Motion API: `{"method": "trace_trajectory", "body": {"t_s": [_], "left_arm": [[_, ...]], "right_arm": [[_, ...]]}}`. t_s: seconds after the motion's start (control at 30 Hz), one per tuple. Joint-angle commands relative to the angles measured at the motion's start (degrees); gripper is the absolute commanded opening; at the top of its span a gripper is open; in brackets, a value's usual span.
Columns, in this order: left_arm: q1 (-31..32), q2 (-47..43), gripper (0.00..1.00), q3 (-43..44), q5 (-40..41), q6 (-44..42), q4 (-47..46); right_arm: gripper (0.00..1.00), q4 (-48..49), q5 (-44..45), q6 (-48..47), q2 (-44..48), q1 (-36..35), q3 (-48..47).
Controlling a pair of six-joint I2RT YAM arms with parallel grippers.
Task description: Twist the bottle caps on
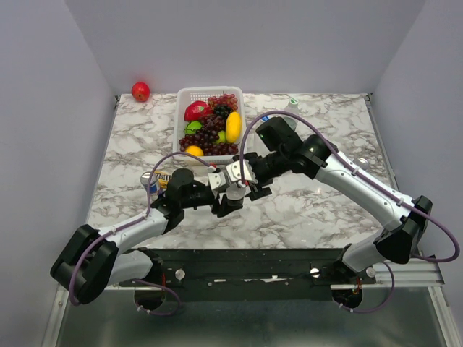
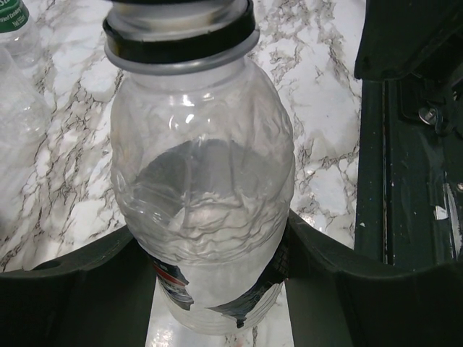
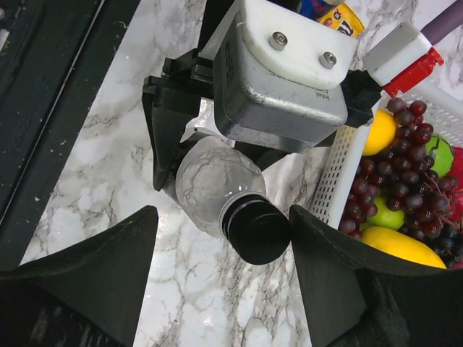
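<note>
We're on the black cap (image 3: 257, 230) right now. It sits on the neck of the clear bottle (image 3: 206, 181), which is held tilted just in front of the fruit basket (image 1: 184, 97), by its near edge. The left gripper (image 2: 213, 246) is pinching the bottle around its lower body, with the neck pointed at the right gripper (image 3: 223, 217). That one is spread wide, a finger on each side of the cap, not squeezing it. We can't tell how far the cap is threaded. Next move, we reckon: close squarely on the cap, then twist without tilting it, or it'll cross-thread.
</note>
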State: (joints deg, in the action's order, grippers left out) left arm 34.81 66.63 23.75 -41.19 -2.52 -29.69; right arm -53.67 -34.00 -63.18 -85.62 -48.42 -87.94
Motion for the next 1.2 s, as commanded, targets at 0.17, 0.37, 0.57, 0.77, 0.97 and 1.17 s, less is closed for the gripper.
{"method": "trace_trajectory", "body": {"t_s": [0.17, 0.37, 0.57, 0.77, 0.97, 1.17], "left_arm": [[-1.8, 0.6, 0.00, 1.6, 0.5, 2.3, -4.1], [-1.8, 1.0, 0.00, 1.4, 0.8, 2.3, -4.3], [-1.8, 1.1, 0.00, 1.2, 1.9, 1.6, -4.1], [-1.7, 1.2, 0.00, 0.9, 5.1, 0.0, -5.4], [-1.6, 1.5, 0.00, 0.4, 9.4, 0.2, -7.7], [-1.6, 2.1, 0.00, 0.4, 10.8, 1.4, -8.9]], "right_arm": [[0.80, -1.2, 3.8, 0.3, -0.2, -0.4, 1.0], [0.80, -1.3, 4.6, 1.5, -0.2, -0.4, 0.2], [0.80, -1.4, 3.7, 2.7, -0.7, -0.5, -1.4], [0.80, -2.9, 5.3, 4.5, -2.3, -0.7, -3.6], [0.80, -8.6, 6.5, 9.7, -5.9, -0.6, -9.3], [0.81, -11.6, 8.1, 12.5, -7.9, -0.6, -12.3]]}}
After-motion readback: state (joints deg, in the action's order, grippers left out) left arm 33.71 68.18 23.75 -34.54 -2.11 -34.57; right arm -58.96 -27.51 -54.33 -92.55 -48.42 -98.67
